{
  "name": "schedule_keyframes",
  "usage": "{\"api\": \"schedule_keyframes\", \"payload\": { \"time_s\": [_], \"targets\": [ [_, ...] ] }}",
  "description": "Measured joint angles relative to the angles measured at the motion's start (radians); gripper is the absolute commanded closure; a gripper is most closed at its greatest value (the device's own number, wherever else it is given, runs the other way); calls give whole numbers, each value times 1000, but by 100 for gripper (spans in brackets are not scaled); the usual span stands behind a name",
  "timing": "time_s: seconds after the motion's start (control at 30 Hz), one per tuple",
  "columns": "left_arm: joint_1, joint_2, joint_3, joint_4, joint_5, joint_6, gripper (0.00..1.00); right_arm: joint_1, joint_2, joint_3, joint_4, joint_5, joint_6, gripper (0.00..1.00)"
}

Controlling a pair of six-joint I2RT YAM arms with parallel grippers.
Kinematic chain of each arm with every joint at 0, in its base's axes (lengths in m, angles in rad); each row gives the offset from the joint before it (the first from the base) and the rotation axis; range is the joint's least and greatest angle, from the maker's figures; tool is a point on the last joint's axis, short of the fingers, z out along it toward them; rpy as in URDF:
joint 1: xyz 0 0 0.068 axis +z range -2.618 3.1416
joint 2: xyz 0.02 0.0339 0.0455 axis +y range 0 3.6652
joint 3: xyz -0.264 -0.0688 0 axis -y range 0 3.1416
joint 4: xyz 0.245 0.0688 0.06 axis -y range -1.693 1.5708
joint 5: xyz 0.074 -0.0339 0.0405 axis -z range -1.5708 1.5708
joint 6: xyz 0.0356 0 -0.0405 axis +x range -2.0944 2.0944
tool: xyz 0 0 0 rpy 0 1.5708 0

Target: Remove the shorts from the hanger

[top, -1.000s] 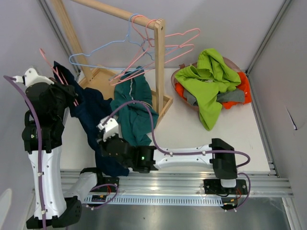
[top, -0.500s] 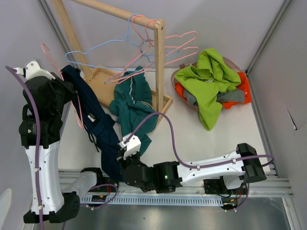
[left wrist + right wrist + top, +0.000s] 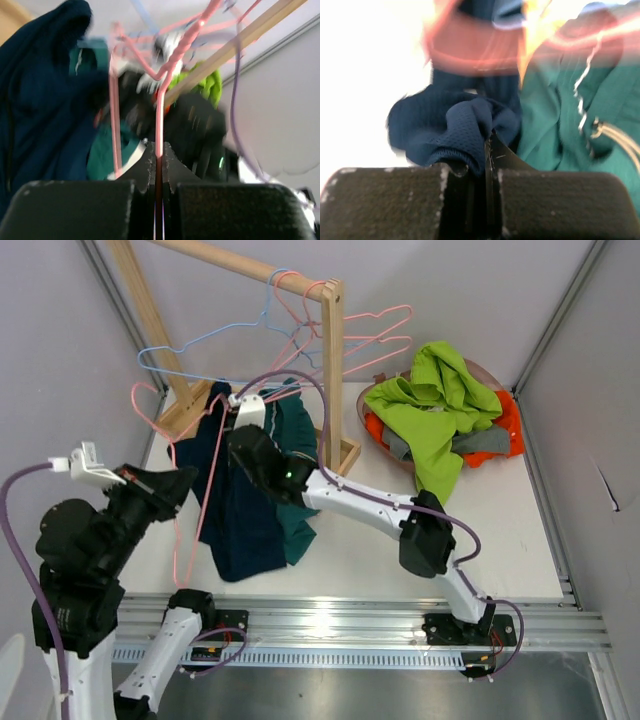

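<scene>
While clamping the hanger [image 3: 159, 107] in the left gripper [image 3: 157, 150] and pinching a bunched fold of the navy shorts [image 3: 462, 132] in the right gripper [image 3: 487, 147], dangles likely soft, light cloth over the table [image 3: 500, 540] against the teal shorts [image 3: 298, 430].

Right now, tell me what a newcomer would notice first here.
The dark navy shorts hanging between both arms at centre left: the right gripper pinches the cloth while the left gripper clamps the pink hanger. Next, the lime green shorts, sprawled brightly at the back right.
</scene>
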Motion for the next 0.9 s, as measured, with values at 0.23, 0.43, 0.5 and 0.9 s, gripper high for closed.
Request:
{"api": "schedule_keyframes", "payload": {
  "time_s": [0.23, 0.43, 0.5, 0.9],
  "targets": [
    [-26, 21, 88, -98, -131, 31, 100, 12, -51, -106, -10, -15, -6, 100],
    [-30, 52, 173, -45, -185, 132, 100, 264, -339, -554, -5, 105, 25, 100],
    [-30, 71, 172, -41, -177, 171, 100, 346, -419, -625, -21, 158, 44, 100],
    [-32, 214, 207, -80, -417, 367, 100, 251, -1008, -671, -161, 539, -111, 100]
  ]
}}
